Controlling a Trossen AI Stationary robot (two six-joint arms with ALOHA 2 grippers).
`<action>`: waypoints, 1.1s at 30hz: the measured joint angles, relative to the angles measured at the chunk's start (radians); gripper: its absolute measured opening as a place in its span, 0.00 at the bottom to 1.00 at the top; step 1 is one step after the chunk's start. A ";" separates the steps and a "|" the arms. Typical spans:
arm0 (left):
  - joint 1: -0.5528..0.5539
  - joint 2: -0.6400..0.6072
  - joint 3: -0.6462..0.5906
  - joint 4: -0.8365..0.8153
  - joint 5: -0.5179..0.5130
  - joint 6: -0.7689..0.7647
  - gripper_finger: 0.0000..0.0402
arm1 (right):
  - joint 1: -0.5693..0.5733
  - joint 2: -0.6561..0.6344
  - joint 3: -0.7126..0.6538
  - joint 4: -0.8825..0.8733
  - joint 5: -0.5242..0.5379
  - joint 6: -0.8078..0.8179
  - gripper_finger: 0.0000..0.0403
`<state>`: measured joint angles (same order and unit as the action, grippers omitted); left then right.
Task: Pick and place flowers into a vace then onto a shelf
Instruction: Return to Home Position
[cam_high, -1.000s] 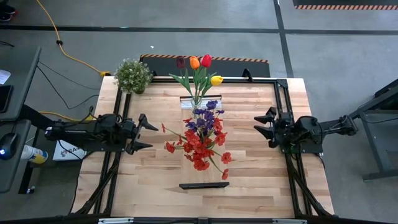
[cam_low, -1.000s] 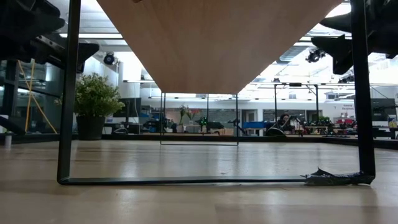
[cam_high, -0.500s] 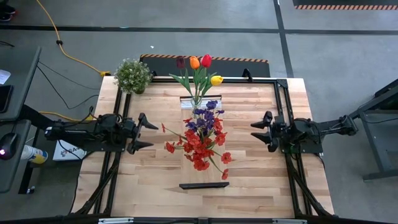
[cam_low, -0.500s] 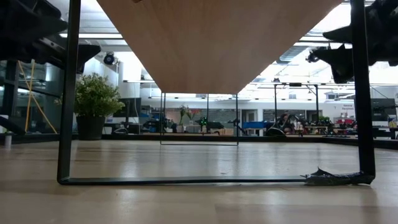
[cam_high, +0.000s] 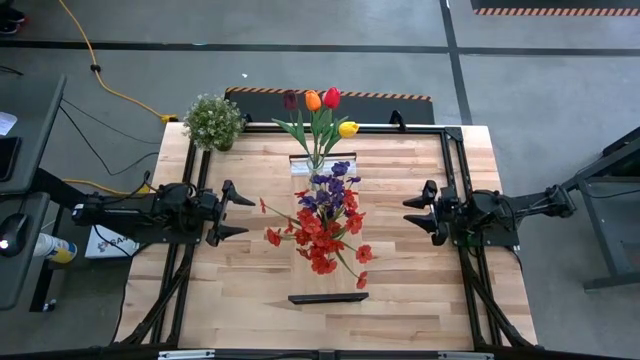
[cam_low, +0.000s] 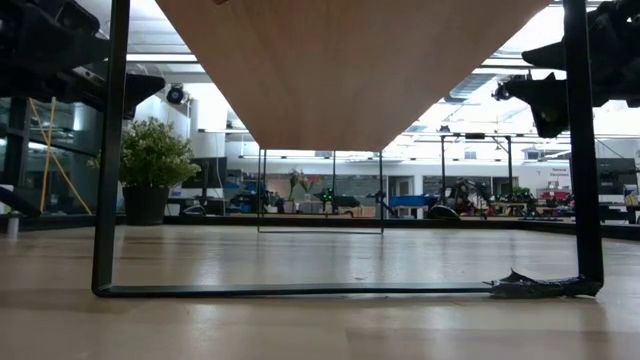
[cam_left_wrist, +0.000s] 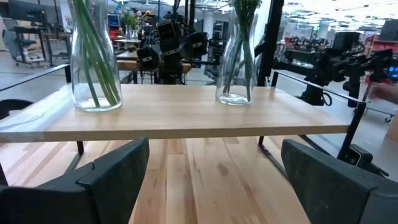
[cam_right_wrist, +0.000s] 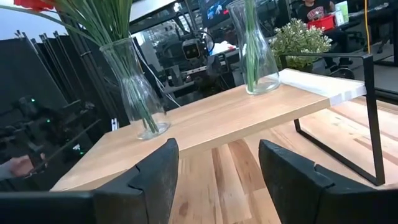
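On the shelf, which runs down the middle of the table, two glass vases stand upright, so the placing looks done. The far vase holds the tulips: red, orange, yellow and a dark one, on stiff green stems with broad leaves. The nearer vase is hidden from above by its own blooms. It carries red sprays and a purple sprig, which spread out past the board's long edges. The wrist views show both bases flat on the board, but the blooms are cropped there, so matching each vase to its bouquet is only probable.

The left gripper hangs over the table's left side and the right gripper over its right. Each is level with the bouquet yet well apart from it, which keeps the fingers off the petals. The left claw is spread wide and the right one about half open, with nothing in them.
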<state>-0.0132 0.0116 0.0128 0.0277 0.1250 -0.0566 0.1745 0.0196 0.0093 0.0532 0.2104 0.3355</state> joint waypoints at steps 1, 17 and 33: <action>0.000 0.000 0.000 0.000 0.000 0.000 0.99 | 0.000 0.000 0.000 0.000 0.000 0.001 0.53; 0.000 0.000 -0.001 0.000 0.000 0.000 0.99 | 0.000 0.000 0.000 -0.003 0.003 0.002 0.53; 0.000 0.000 -0.001 0.000 0.000 -0.001 0.99 | 0.000 0.000 0.000 -0.003 0.003 0.003 0.53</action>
<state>-0.0132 0.0116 0.0120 0.0280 0.1253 -0.0574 0.1745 0.0200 0.0090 0.0500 0.2131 0.3389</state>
